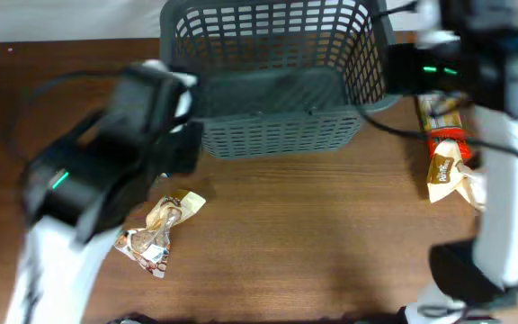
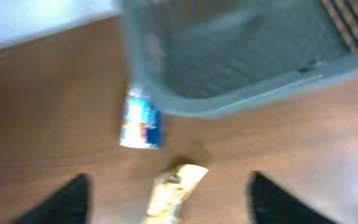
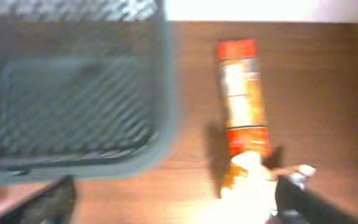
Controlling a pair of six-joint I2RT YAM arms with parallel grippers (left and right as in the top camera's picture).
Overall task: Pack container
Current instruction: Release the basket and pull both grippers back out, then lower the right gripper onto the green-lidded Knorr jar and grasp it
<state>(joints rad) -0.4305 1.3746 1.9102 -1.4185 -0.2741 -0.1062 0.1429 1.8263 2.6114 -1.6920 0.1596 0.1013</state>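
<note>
Table (image 1: 313, 234), read left to right. At 8 o'clock a crumpled beige packet (image 1: 174, 210) is lying loose on the wood, with a printed white-and-red piece running off its lower end; I cannot tell whether that piece is a second packet or part of the same one. The left gripper (image 2: 168, 180) is hanging over this spot with its fingers (image 2: 64, 202) spread wide and gripping nothing, and the beige packet (image 2: 174, 190) is showing on the wood between them, apart from both. Just past it, a blue-and-white packet (image 2: 141, 121) is lying right against the basket's near corner; the overhead view is hiding it under the arm. At 12 o'clock the basket (image 1: 277, 135) is sitting against the far edge, one only, and its floor is showing bare in all three views, so I judge nothing packed yet. At 3 o'clock a red-and-orange packet (image 1: 442, 129) is lying lengthwise beside the basket's right wall, with a cream packet (image 1: 452, 175) touching its near end. The right gripper (image 3: 176, 183) is hovering here, fingers (image 3: 319, 199) wide apart and empty, neither one on a packet. Count: one basket, two grippers, four packets sure, perhaps five. All of them are waiting outside, so the whole job is remaining: two or three lifts from the left, two from the right.
</note>
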